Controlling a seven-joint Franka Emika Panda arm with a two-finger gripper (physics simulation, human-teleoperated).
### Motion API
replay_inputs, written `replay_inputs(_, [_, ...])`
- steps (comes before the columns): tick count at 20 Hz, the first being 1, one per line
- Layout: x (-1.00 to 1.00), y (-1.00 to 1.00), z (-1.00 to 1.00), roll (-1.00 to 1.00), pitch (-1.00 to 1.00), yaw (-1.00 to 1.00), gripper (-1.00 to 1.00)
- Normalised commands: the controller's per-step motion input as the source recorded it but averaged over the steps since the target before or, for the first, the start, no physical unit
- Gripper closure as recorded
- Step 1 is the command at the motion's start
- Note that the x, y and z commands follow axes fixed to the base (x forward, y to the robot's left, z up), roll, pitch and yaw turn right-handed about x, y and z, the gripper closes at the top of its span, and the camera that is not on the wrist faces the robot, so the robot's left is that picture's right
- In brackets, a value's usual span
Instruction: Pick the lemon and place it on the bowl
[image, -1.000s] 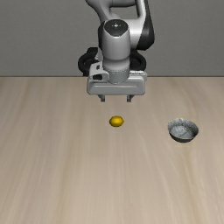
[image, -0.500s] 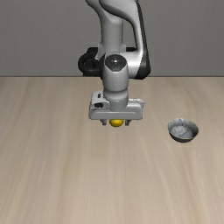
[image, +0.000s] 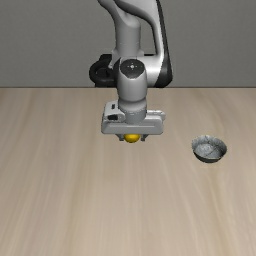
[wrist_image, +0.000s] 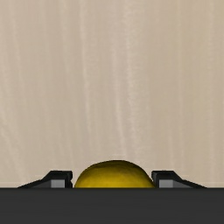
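My gripper (image: 131, 139) straddles the lemon (wrist_image: 111, 174), fingers closed on its sides, and the bowl (image: 209, 150) stands well apart from the lemon.

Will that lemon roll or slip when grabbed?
Likely rolls if nudged: the lemon is rounded, though now held in the gripper. Its smooth, domed skin might slip in the pincer. It looks small beside the bowl, so probably light.

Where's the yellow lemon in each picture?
Exterior view: the lemon peeks out under the gripper, to the exterior view's left of the bowl.
Wrist view: the lemon sits between the gripping fingers.
Shared landmark: the pale wooden table.
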Motion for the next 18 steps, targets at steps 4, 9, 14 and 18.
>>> replay_inputs(4, [0.0, 0.0, 0.25, 0.0, 0.0, 0.0, 1.0])
replay_inputs(9, [0.0, 0.0, 1.0, 0.0, 0.0, 0.0, 1.0])
replay_inputs(14, [0.0, 0.0, 1.0, 0.0, 0.0, 0.0, 1.0])
replay_inputs(18, [0.0, 1.0, 0.0, 0.0, 0.0, 0.0, 1.0])
